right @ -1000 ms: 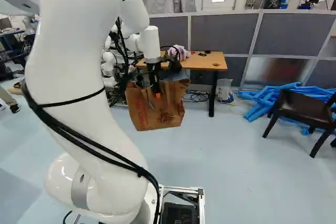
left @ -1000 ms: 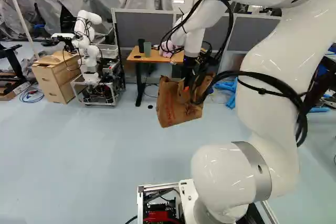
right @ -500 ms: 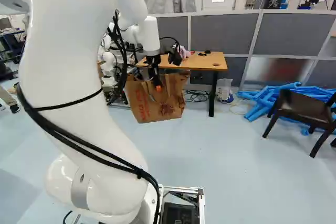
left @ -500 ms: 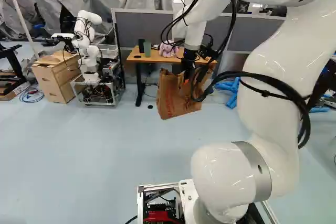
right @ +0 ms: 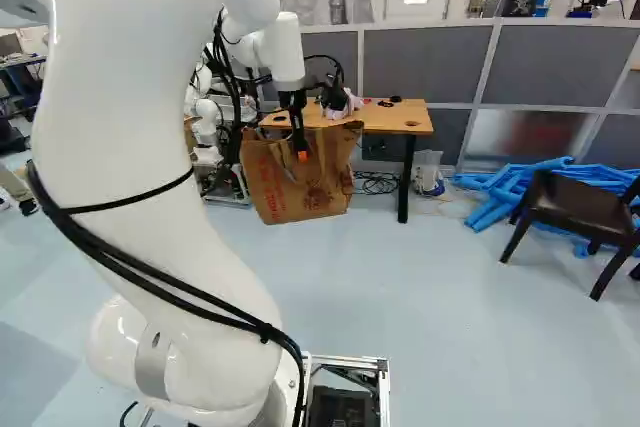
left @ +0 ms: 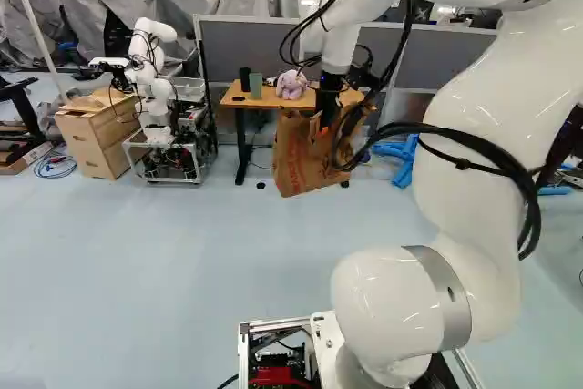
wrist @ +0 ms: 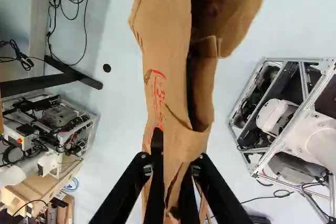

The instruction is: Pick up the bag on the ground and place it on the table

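The table [right: 400, 120] has a flat, light wood-coloured top on dark legs and stands against tall grey partition panels [right: 425, 65]. On it in the left base view are a black cup [left: 245, 79], a grey-green cup [left: 256, 87] just beside it, and a pale pinkish-purple plush toy [left: 291, 86]. Beneath and around is a smooth, pale blue floor [right: 440, 297], with a tangle of black cables [right: 375, 183] by a table leg. Toward the right of the right base view a dark chair with a brown seat [right: 570, 209] stands near a heap of bright blue lengths [right: 500, 192]. At the left of the left base view, another robot [left: 151, 70], white on a metal-framed cart, stands beside a light wooden cabinet [left: 94, 141].

The large, brown, paper-like bag [right: 300, 187] hangs in front of the table, its upper part overlapping the table's edge in both base views. Whether its base clears the floor is hard to tell. It is creased and tall, with red markings down one side; its mouth gapes, with a folded flap at the rim. The black two-fingered gripper [right: 299, 137] pinches the brown material between its two narrowly spaced fingers.
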Available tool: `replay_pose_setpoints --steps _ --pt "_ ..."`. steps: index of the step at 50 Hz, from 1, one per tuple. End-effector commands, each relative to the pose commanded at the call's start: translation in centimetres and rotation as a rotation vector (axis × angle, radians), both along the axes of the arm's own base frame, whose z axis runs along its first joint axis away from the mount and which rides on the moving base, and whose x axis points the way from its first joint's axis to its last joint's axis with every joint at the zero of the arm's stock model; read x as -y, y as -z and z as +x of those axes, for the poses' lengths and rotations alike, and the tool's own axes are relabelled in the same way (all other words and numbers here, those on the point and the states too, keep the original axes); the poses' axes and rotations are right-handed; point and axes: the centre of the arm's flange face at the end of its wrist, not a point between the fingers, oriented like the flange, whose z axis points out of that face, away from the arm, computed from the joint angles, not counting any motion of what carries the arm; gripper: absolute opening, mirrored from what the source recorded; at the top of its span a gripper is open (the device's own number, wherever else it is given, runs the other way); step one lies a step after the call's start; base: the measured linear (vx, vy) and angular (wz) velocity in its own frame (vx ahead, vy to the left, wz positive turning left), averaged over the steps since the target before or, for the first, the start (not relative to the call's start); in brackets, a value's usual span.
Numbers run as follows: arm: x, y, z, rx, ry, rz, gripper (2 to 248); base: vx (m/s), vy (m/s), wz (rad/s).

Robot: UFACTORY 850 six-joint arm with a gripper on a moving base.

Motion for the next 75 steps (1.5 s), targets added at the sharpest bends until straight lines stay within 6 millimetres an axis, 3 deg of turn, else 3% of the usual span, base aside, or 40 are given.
replay_pose_setpoints --steps 75 --pt "1.2 -10.8 2.1 -0.062 0.014 0.007 21 0.000 0.000 0.000"
